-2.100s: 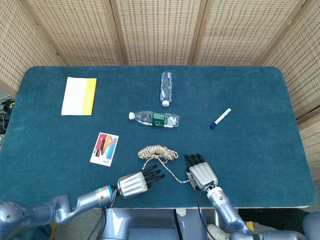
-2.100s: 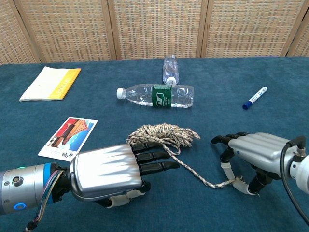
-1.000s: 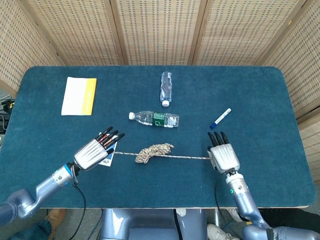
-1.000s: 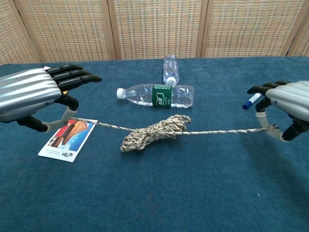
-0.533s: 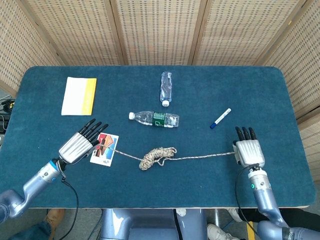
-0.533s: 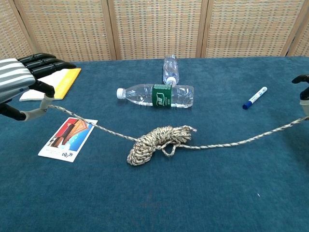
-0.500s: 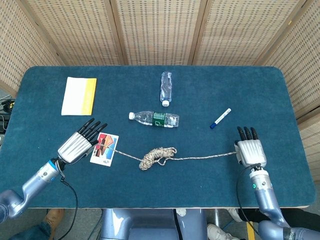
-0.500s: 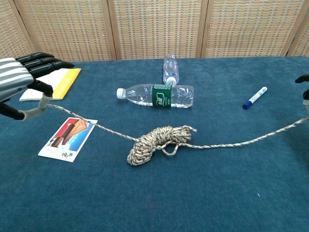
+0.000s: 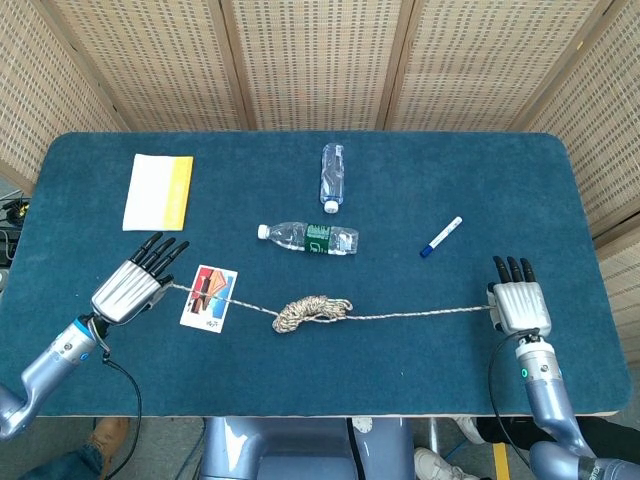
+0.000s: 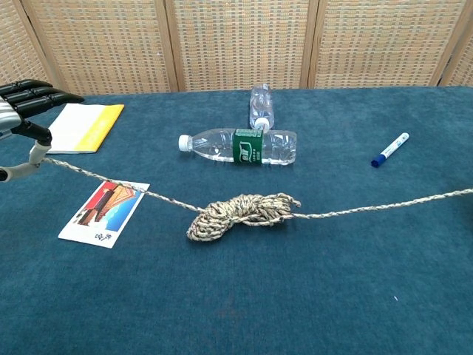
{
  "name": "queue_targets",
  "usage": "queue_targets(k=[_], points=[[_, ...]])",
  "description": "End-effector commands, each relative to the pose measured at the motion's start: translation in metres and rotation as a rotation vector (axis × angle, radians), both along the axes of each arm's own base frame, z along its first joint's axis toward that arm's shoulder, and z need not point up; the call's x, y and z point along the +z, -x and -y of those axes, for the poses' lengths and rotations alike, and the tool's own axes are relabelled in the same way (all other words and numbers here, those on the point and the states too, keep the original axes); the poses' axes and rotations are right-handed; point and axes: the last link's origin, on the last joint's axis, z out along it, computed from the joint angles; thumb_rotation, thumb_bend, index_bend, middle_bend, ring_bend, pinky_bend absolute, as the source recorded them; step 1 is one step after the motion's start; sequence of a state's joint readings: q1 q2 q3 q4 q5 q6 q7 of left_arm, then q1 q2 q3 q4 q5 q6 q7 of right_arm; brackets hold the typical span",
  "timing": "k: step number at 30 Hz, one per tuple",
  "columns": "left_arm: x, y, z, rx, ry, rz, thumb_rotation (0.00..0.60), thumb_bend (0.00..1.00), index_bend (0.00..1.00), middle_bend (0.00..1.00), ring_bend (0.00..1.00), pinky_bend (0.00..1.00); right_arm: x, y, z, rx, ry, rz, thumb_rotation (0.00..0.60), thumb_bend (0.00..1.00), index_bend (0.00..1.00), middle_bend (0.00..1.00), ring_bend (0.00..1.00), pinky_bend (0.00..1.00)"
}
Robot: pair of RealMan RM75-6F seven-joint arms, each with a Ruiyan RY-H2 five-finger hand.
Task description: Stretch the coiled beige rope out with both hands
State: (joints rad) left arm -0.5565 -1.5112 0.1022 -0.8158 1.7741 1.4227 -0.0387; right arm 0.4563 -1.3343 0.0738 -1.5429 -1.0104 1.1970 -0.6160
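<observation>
The beige rope [image 9: 312,311] [image 10: 242,210] runs across the blue table, with a coiled bundle still bunched at its middle. My left hand [image 9: 130,286] [image 10: 21,105] pinches the rope's left end at the table's left side. My right hand [image 9: 519,300] holds the other end at the right side; it is out of the chest view. From the bundle, both strands reach the hands nearly straight. The left strand crosses over a picture card [image 9: 209,297] [image 10: 105,211].
Two clear plastic bottles [image 9: 308,238] [image 9: 332,175] lie beyond the rope, at the table's middle. A blue-capped marker [image 9: 440,237] lies to the right of them. A white and yellow booklet [image 9: 157,191] sits at the back left. Wicker screens stand behind the table.
Both hands have moved further apart, the left to the left and the right to the right. The rope has drawn straighter and the middle bundle has shrunk a little.
</observation>
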Motion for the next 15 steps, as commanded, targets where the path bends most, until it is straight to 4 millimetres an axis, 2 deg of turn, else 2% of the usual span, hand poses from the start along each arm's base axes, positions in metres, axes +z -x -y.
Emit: queue_targets(k=[1, 3, 4, 5, 6, 7, 8, 9, 10, 13, 15], points=[[0.000, 0.001, 0.001, 0.003, 0.000, 0.002, 0.600, 0.49, 0.66, 0.00, 0.00, 0.00, 0.000, 0.001, 0.000, -0.005, 0.002, -0.007, 0.600, 0.43, 0.65, 0.06, 0.00, 0.00], [0.000, 0.002, 0.001, 0.005, 0.000, 0.002, 0.600, 0.49, 0.65, 0.00, 0.00, 0.00, 0.000, 0.002, 0.000, -0.008, 0.005, -0.008, 0.600, 0.43, 0.65, 0.06, 0.00, 0.00], [0.000, 0.003, 0.001, 0.006, 0.000, 0.001, 0.600, 0.49, 0.58, 0.00, 0.00, 0.00, 0.000, 0.002, -0.001, -0.011, 0.006, -0.007, 0.600, 0.43, 0.65, 0.06, 0.00, 0.00], [0.000, 0.003, 0.001, 0.005, -0.001, 0.000, 0.600, 0.44, 0.47, 0.00, 0.00, 0.00, 0.000, 0.002, -0.001, -0.014, 0.006, -0.004, 0.600, 0.42, 0.65, 0.05, 0.00, 0.00], [0.001, 0.003, 0.001, 0.002, -0.002, 0.000, 0.600, 0.34, 0.27, 0.00, 0.00, 0.00, 0.000, 0.002, -0.001, -0.017, 0.005, 0.003, 0.600, 0.34, 0.59, 0.04, 0.00, 0.00], [0.003, 0.003, 0.002, -0.001, -0.002, 0.014, 0.600, 0.24, 0.15, 0.00, 0.00, 0.00, 0.000, 0.002, -0.002, -0.017, 0.002, 0.015, 0.600, 0.21, 0.47, 0.03, 0.00, 0.00], [0.004, 0.002, 0.004, 0.005, -0.006, 0.038, 0.600, 0.10, 0.03, 0.00, 0.00, 0.00, 0.001, 0.001, -0.003, -0.009, 0.002, 0.023, 0.600, 0.13, 0.38, 0.02, 0.00, 0.00], [0.006, 0.002, 0.006, 0.022, -0.007, 0.078, 0.600, 0.03, 0.00, 0.00, 0.00, 0.00, 0.002, -0.001, -0.003, 0.002, 0.009, 0.043, 0.600, 0.03, 0.24, 0.00, 0.00, 0.00], [0.010, 0.000, 0.009, 0.041, -0.009, 0.130, 0.600, 0.01, 0.00, 0.00, 0.00, 0.00, 0.004, -0.005, -0.004, 0.024, 0.023, 0.076, 0.600, 0.00, 0.14, 0.00, 0.00, 0.00], [0.023, -0.002, 0.019, 0.082, -0.029, 0.225, 0.600, 0.00, 0.00, 0.00, 0.00, 0.00, 0.013, -0.015, -0.008, 0.096, 0.069, 0.163, 0.600, 0.00, 0.03, 0.00, 0.00, 0.00], [0.036, -0.003, 0.028, 0.140, -0.050, 0.283, 0.600, 0.00, 0.00, 0.00, 0.00, 0.00, 0.022, -0.019, -0.013, 0.157, 0.093, 0.215, 0.600, 0.00, 0.01, 0.00, 0.00, 0.00]])
